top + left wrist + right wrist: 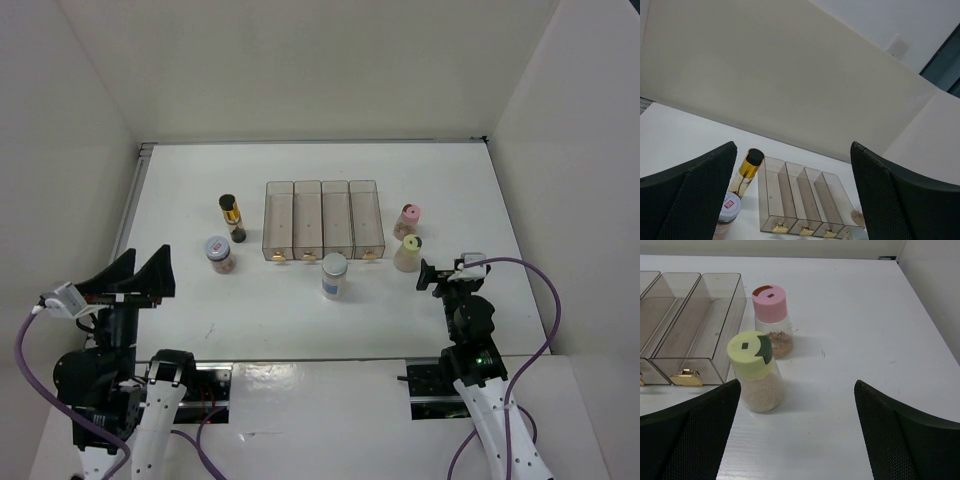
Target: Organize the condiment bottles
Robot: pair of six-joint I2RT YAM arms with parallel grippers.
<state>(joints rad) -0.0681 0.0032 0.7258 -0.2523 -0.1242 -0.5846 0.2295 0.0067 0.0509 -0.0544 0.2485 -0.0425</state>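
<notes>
1. While none of the five bottles sits in the clear tray [322, 184] yet, I have both pincers spread wide and holding nothing, so I judge the job barely begun.
2. The right pincer [797, 386] has the cream yellow-capped bottle [756, 372] just ahead, left of its centre line and near its left finger. The pink-capped bottle [771, 319] stands close behind that one, further out.
3. If I drive straight forward, the left finger would likely meet the cream bottle's side instead of passing it. That would shove it into the pink one, and either could topple.
4. The left pincer [148, 258] has the lilac-lidded jar [219, 254] ahead on its left-finger side, with the slim amber bottle [232, 217] just beyond.
5. The wrist view cuts the jar off at its lower edge, so I can't be sure how much gap the finger has.
6. Reaching past the jar for the amber bottle looks risky. It is tall and thin, and a brush from a finger would probably tip it.
7. The pale-blue-lidded jar [334, 275] stands just before the tray's near end, ahead-left of the right pincer and well to the right of the left one. Sending both arms there invites a clash, and a bottle carried toward the tray could sweep it over.
</notes>
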